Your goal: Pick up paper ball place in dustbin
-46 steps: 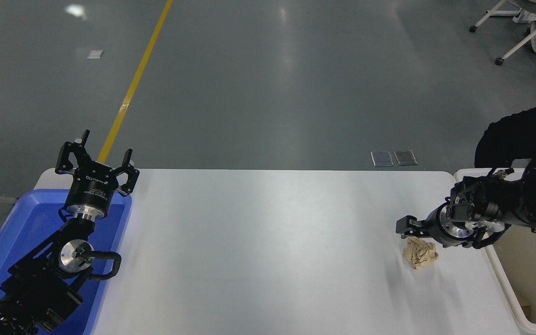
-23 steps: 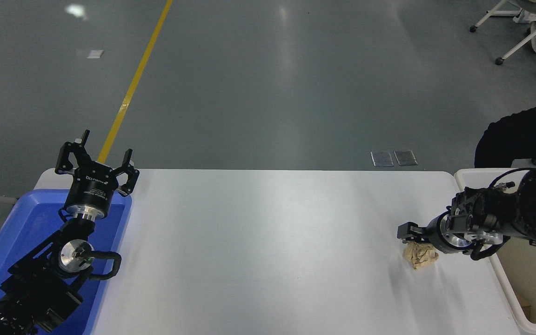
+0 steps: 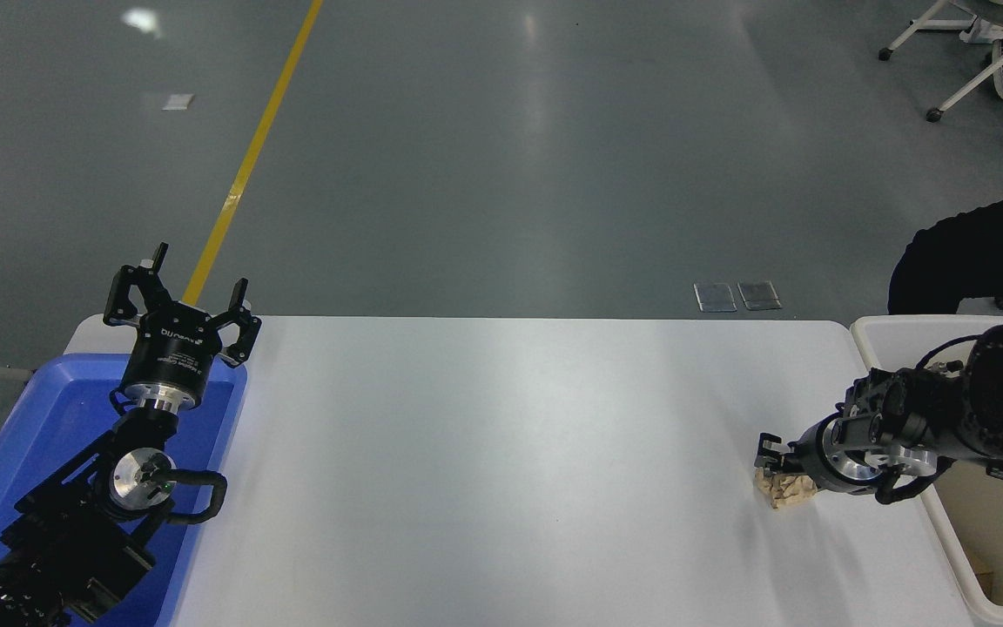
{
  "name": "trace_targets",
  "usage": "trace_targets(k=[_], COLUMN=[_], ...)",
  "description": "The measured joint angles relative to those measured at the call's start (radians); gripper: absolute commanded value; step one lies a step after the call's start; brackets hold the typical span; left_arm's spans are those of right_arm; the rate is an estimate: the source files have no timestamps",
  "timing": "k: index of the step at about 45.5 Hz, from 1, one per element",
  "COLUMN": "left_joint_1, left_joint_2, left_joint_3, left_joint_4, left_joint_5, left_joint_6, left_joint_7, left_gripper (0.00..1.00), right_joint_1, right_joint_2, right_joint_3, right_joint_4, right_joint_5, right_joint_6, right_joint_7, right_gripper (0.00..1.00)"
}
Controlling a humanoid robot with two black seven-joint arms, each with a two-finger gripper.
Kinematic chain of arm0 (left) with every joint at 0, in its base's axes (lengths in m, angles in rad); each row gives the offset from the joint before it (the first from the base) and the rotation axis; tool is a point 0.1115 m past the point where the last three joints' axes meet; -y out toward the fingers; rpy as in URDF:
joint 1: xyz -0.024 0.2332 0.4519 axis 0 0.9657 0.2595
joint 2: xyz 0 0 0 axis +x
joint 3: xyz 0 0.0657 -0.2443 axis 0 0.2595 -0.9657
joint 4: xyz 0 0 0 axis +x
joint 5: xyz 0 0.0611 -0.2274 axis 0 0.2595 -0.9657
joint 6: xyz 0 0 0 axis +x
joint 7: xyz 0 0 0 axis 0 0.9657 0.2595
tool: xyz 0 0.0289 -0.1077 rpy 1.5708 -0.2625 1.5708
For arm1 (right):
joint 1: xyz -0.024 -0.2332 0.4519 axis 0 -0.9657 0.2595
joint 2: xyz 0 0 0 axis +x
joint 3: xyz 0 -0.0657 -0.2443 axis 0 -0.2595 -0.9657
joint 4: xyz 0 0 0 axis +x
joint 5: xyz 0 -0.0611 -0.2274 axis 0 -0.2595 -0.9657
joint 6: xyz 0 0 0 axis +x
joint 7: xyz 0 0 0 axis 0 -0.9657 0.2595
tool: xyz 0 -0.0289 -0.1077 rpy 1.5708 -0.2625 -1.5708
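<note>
The tan paper ball [image 3: 784,490] lies on the white table [image 3: 501,453] near its right end. My right gripper [image 3: 774,461] comes in from the right edge and sits low, right on top of the ball, covering its upper part. Its jaws are seen edge-on, so I cannot tell whether they grip the ball. The off-white dustbin [image 3: 944,535] stands just right of the table, under my right arm. My left gripper [image 3: 186,292] is parked open and empty at the lower left.
A bright blue tray [image 3: 31,435] sits under my left arm at the table's left end. A person's dark sleeve [image 3: 980,252] shows beyond the dustbin at the right edge. Wheeled chair legs [image 3: 980,52] stand on the floor at the top right.
My right gripper has come down and slightly right onto the paper ball, now covering its top. The ball has stayed in place. The left arm has not moved.
</note>
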Motion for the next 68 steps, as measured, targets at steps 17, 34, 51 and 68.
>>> trace_targets(k=[17,34,51,68], left_joint_1=[0.0,0.0,0.0,0.0], left_joint_2=[0.0,0.0,0.0,0.0], left_joint_3=[0.0,0.0,0.0,0.0], left_joint_4=[0.0,0.0,0.0,0.0], left_joint_5=[0.0,0.0,0.0,0.0], left_joint_6=[-0.001,-0.002,-0.002,-0.002], left_joint_7=[0.001,0.001,0.001,0.001], left_gripper=[0.98,0.98,0.98,0.98], right_joint_1=[0.15,0.505,0.779,0.889], right_joint_2=[-0.071,-0.149,-0.169,-0.173], right_joint_3=[-0.003,-0.024,-0.03,-0.035], right_joint_4=[0.066,0.168,0.188,0.191], right_joint_5=[0.008,0.007,0.005,-0.003], right_joint_6=[0.117,0.328,0.524,0.591], right_joint_7=[-0.02,-0.023,-0.023,-0.023], right_gripper=[0.0,0.0,0.0,0.0])
